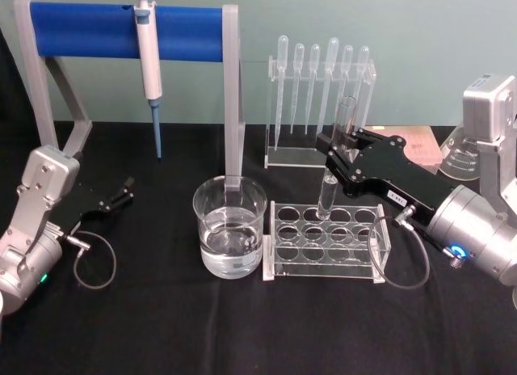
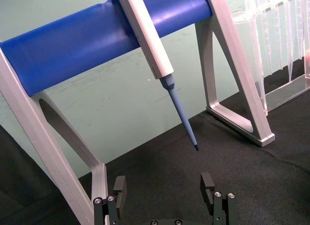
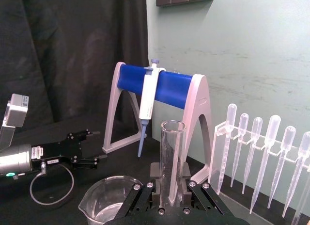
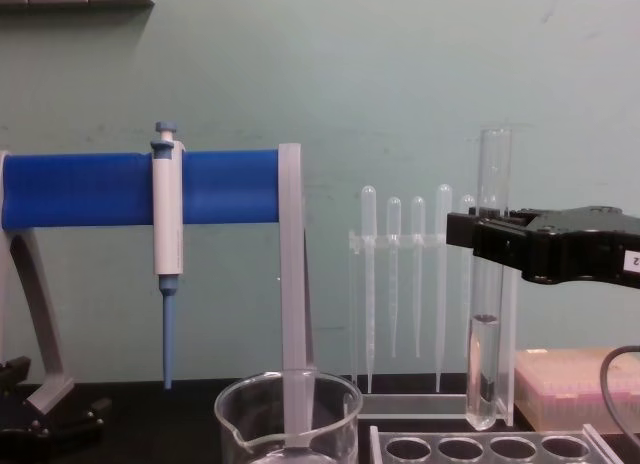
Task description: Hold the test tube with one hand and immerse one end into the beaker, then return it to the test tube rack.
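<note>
My right gripper (image 1: 337,162) is shut on the test tube (image 1: 340,128), gripping it at mid-height and holding it upright. In the chest view the test tube (image 4: 491,174) has a little liquid in its lower part, and its rounded bottom hangs just above the clear holed rack (image 4: 480,449). The right wrist view shows the test tube (image 3: 171,152) standing between my right gripper's fingers (image 3: 145,193). The beaker (image 1: 230,227) holds water and stands on the black table, left of the rack (image 1: 326,244). My left gripper (image 1: 123,192) rests open at the far left, apart from everything.
A blue-and-white pipettor (image 1: 149,64) hangs on a blue-barred stand (image 1: 125,31) at the back left. A clear holder with several plastic pipettes (image 1: 321,88) stands behind the rack. A glass flask (image 1: 459,153) and a pink box (image 4: 580,384) sit at the far right.
</note>
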`<state>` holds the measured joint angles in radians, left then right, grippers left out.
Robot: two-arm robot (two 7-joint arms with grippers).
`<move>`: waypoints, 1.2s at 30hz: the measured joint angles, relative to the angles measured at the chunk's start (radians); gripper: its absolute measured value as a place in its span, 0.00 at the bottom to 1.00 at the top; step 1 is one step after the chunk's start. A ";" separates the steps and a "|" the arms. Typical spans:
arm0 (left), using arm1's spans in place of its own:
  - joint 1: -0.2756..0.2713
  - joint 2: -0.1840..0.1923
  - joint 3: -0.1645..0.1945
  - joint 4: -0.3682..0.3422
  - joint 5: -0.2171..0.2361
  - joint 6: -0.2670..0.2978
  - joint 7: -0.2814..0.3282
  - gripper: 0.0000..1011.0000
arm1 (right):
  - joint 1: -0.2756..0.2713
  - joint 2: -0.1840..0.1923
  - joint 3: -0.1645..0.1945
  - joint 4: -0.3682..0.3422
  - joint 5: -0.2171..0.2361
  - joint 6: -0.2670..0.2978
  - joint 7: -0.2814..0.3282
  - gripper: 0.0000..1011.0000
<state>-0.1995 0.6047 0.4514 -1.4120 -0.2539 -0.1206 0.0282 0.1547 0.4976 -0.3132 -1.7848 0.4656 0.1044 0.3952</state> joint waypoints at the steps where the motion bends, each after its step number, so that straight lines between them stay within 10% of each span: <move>1: 0.000 0.000 0.000 0.000 0.000 0.000 0.000 0.99 | 0.000 0.000 0.000 0.000 0.000 0.000 0.000 0.22; 36: 0.000 0.000 0.000 0.000 0.000 0.000 0.000 0.99 | 0.000 0.000 0.000 0.000 0.000 0.000 0.001 0.22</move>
<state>-0.1995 0.6047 0.4514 -1.4120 -0.2539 -0.1206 0.0283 0.1546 0.4976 -0.3132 -1.7847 0.4655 0.1040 0.3965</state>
